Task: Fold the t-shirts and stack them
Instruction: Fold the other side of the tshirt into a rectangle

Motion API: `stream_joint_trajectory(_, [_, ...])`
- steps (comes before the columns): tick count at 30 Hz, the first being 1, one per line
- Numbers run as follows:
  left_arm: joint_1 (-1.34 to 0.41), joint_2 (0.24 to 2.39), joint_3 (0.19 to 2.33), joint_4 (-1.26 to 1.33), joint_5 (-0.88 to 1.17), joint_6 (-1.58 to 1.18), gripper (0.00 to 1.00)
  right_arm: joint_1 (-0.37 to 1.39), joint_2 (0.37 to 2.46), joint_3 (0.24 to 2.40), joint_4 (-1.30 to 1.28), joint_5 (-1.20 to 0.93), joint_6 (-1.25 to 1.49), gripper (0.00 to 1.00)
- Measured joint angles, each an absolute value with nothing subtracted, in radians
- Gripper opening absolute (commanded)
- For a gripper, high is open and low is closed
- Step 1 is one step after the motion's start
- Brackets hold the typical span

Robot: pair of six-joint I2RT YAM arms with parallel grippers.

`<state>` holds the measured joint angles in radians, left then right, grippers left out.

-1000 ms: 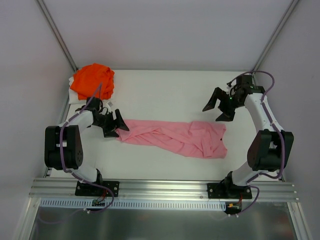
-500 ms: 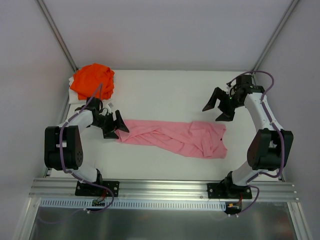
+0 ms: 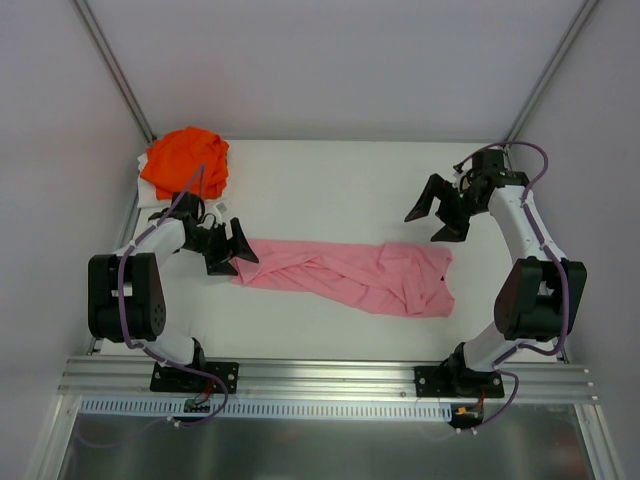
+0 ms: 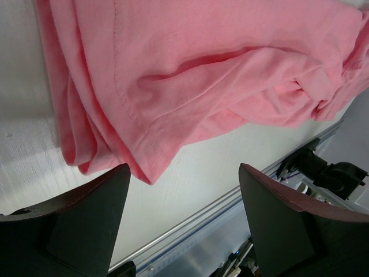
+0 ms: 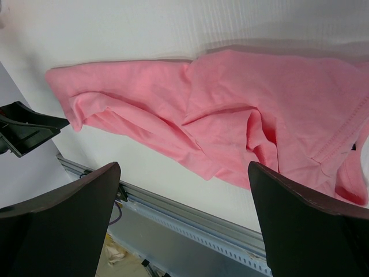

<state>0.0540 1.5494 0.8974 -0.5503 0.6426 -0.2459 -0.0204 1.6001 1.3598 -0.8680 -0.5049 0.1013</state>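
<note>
lying rumpled between gaping left gripper [image 4: 183,170] and right gripper [image 5: 183,166]: pink t-shirt [image 3: 350,275]

The pink t-shirt [image 5: 230,121] is lying all bunched up across the white table [image 5: 144,29], stretching from mid-left to the right edge. The right gripper [image 5: 181,173] is hanging over it with its dark fingers [image 5: 52,231] spread wide in the bottom corners. A metal rail [image 5: 190,222] is running along the bottom between them.
</note>
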Motion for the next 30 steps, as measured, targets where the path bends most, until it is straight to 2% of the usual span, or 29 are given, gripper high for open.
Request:
stream_joint_trajectory(18, [0.043, 1.62, 0.897, -0.501, 0.647, -0.254, 0.72, -0.02, 1.6, 1.34, -0.863, -0.505, 0.104, 1.0])
stream_joint_trajectory(21, [0.033, 1.634, 0.897, -0.499, 0.648, -0.258, 0.57, -0.02, 1.6, 1.34, -0.863, -0.504, 0.104, 0.99])
stream_joint_trajectory(22, [0.032, 1.635, 0.897, -0.497, 0.65, -0.262, 0.41, -0.02, 1.6, 1.34, -0.863, -0.504, 0.104, 0.99])
stream_joint_trajectory(24, [0.031, 1.638, 0.897, -0.493, 0.656, -0.27, 0.22, -0.02, 1.6, 1.34, -0.863, -0.504, 0.104, 0.99])
stream_joint_trajectory(25, [0.031, 1.639, 0.899, -0.492, 0.657, -0.271, 0.05, -0.02, 1.6, 1.34, -0.863, -0.504, 0.104, 1.0])
stream_joint_trajectory(26, [0.031, 1.641, 0.901, -0.492, 0.659, -0.272, 0.0, -0.02, 1.6, 1.34, -0.863, -0.504, 0.104, 1.0])
stream_joint_trajectory(30, [0.032, 1.645, 0.91, -0.487, 0.662, -0.272, 0.0, -0.02, 1.6, 1.34, -0.863, -0.504, 0.105, 0.99])
